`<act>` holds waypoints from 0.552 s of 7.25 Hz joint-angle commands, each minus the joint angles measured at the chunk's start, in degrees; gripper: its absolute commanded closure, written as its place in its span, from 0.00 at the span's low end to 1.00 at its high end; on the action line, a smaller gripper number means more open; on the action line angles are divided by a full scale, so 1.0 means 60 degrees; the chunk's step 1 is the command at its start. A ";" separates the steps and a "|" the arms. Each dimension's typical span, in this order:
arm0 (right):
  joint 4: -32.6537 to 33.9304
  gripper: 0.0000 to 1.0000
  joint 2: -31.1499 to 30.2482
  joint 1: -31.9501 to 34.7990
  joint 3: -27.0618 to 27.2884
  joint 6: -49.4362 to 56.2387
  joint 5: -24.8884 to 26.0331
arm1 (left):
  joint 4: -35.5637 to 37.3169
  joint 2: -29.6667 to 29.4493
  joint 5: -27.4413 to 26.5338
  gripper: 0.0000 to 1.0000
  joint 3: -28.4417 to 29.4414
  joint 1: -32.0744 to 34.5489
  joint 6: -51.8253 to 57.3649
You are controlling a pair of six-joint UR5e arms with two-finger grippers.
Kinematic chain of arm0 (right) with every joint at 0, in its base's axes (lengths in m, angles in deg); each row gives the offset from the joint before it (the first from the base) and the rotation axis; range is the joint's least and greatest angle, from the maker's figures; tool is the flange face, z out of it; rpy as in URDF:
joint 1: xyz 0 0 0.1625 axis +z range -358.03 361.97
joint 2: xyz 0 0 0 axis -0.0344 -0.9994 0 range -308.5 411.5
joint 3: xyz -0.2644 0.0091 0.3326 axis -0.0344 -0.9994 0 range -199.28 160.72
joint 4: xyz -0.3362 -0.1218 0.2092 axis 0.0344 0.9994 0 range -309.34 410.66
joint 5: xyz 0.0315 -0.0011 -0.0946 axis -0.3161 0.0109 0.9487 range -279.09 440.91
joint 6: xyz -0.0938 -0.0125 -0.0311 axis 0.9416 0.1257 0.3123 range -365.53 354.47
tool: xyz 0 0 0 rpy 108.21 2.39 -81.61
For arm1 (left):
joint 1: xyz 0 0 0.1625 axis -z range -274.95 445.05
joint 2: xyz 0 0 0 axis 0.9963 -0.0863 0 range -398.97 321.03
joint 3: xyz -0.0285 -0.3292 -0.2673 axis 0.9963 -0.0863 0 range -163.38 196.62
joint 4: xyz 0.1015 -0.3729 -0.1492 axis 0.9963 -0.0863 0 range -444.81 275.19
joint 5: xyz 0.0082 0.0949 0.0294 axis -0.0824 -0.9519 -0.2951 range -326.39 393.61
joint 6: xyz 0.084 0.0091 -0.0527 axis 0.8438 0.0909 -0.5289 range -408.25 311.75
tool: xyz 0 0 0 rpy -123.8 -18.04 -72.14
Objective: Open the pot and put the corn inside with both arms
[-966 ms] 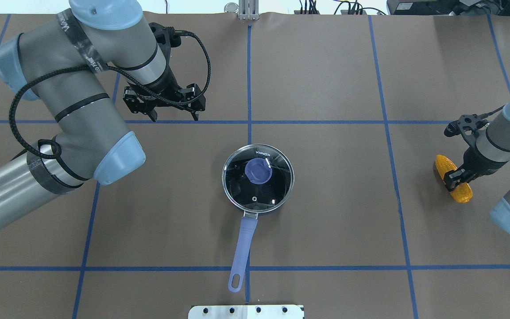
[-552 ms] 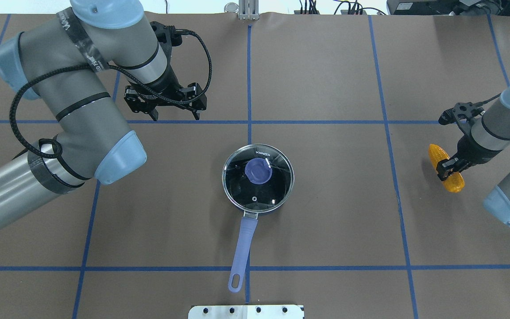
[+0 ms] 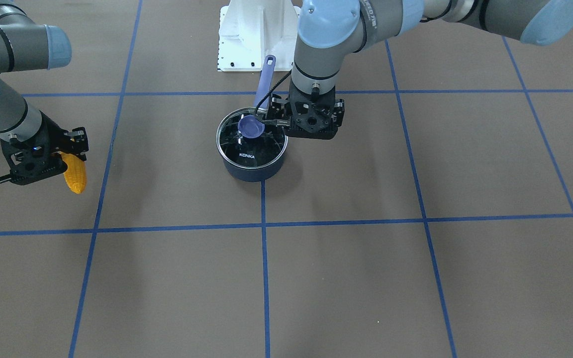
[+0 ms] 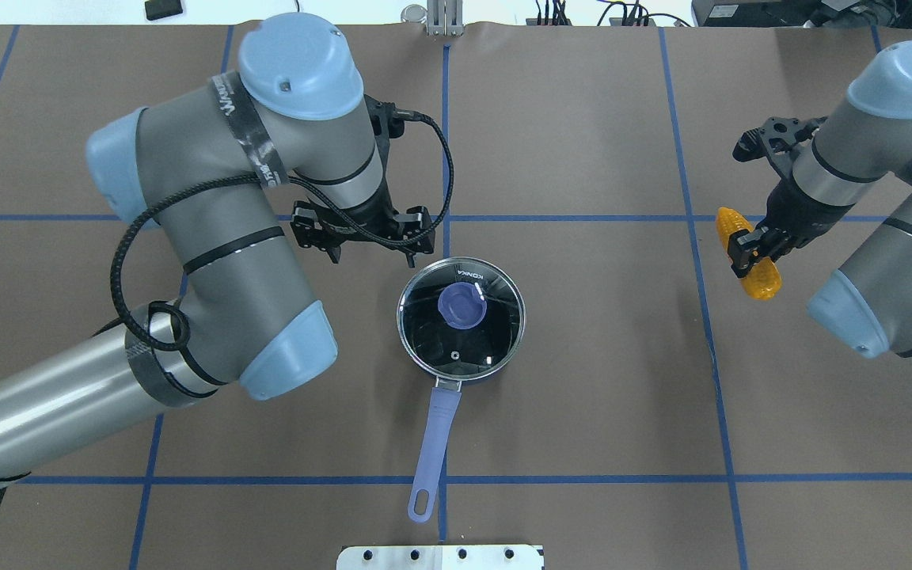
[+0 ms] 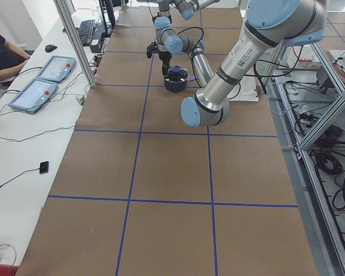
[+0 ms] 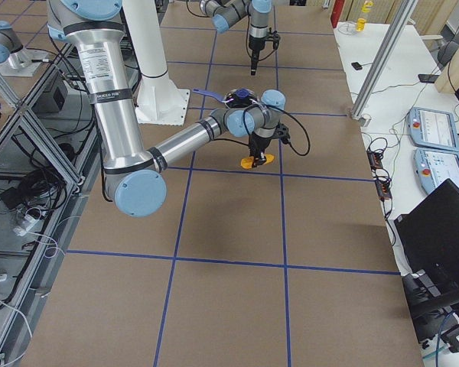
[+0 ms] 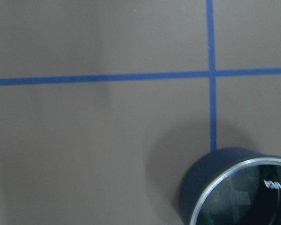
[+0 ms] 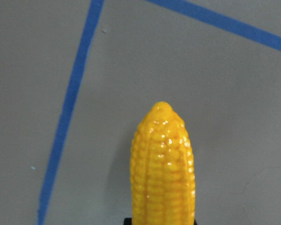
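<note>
The navy pot [image 4: 495, 366] stands mid-table under its glass lid [image 4: 464, 348] with a purple knob [image 4: 461, 306]. Its handle [image 4: 432, 443] points at the robot. The pot also shows in the front view [image 3: 252, 171] and at the bottom right of the left wrist view [image 7: 210, 176]. My left gripper [image 4: 373, 255] is open and empty. It hovers just beyond the lid's far-left rim, apart from it. My right gripper [image 4: 749, 250] is shut on the orange-yellow corn [image 4: 763, 281] and holds it off the table, far to the pot's right. The corn's tapered tip shows at the lower middle of the right wrist view [image 8: 163, 159].
Blue tape lines [image 4: 567, 218] mark a grid on the brown table cover. The white robot base plate [image 4: 440, 556] sits at the near edge behind the pot's handle. An operator's bench with tablets [image 5: 40, 80] runs along the far side.
My left arm has swung right and brought its open gripper up to the pot. My right gripper has carried the corn forward and towards the middle of the table.
</note>
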 commanded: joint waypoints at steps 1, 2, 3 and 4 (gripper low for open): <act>0.0169 0.69 0.0470 -0.0009 -0.0004 -0.0075 -0.0322 | 0.0107 -0.0825 -0.0138 0.01 0.0558 -0.0705 0.0056; 0.0169 0.69 0.0472 -0.0009 -0.0019 -0.0075 -0.0337 | 0.0049 -0.1163 -0.0487 0.01 0.1041 -0.0780 0.0085; 0.0169 0.69 0.0472 0.0005 -0.0019 -0.0075 -0.0337 | 0.0005 -0.1210 -0.0505 0.01 0.1148 -0.0868 0.0100; 0.0169 0.69 0.0472 0.0005 -0.0019 -0.0075 -0.0337 | -0.0083 -0.1181 -0.0520 0.01 0.1207 -0.0883 0.0129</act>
